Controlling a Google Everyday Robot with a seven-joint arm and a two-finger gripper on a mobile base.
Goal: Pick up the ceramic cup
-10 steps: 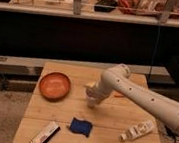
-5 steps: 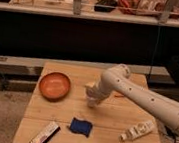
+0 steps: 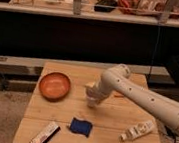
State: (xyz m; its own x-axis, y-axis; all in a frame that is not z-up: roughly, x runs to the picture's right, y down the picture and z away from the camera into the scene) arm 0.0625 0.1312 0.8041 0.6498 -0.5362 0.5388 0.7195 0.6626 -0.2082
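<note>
My gripper (image 3: 92,97) hangs at the end of the white arm (image 3: 145,97), low over the middle of the wooden table (image 3: 121,116), just right of the orange bowl (image 3: 54,86). A small pale shape (image 3: 89,88) sits right at the gripper. It may be the ceramic cup, but the gripper covers most of it and I cannot tell whether it is held.
A blue crumpled packet (image 3: 80,127) lies in front of the gripper. A white bottle (image 3: 137,131) lies on its side at the front right. A flat snack bar (image 3: 45,134) lies at the front left corner. A dark counter with clutter stands behind the table.
</note>
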